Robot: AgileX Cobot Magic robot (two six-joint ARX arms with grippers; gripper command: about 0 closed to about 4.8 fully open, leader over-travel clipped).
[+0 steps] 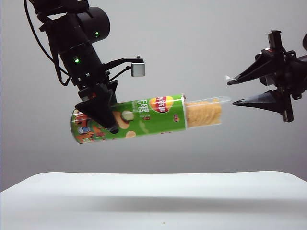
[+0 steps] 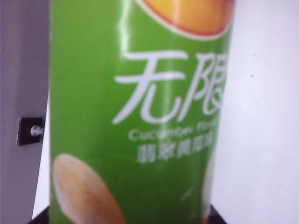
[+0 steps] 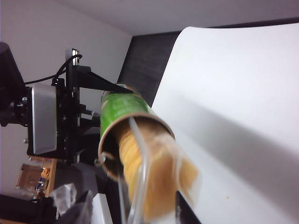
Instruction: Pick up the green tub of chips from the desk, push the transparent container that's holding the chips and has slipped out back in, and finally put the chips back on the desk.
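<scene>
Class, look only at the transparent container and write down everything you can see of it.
The transparent container is a thin clear plastic tray with a rounded tip. It sticks partway out of the open end of the green tub of chips, roughly level, high above the desk. Stacked pale-yellow chips show through it. The open right gripper sits just beyond its tip; contact cannot be told. The left gripper clamps the tub, not the tray.

Green tub of chips [image 2: 140, 116] overfilling the left wrist view, both ends cut off, its logo clipped at 12 o'clock, left pincer [image 1: 103, 108] fingertips hidden behind the tub, transparent container [image 3: 161, 182] blurred and cropped at 6 o'clock in the right wrist view, right pincer [image 1: 235, 91] unseen by its own camera
</scene>
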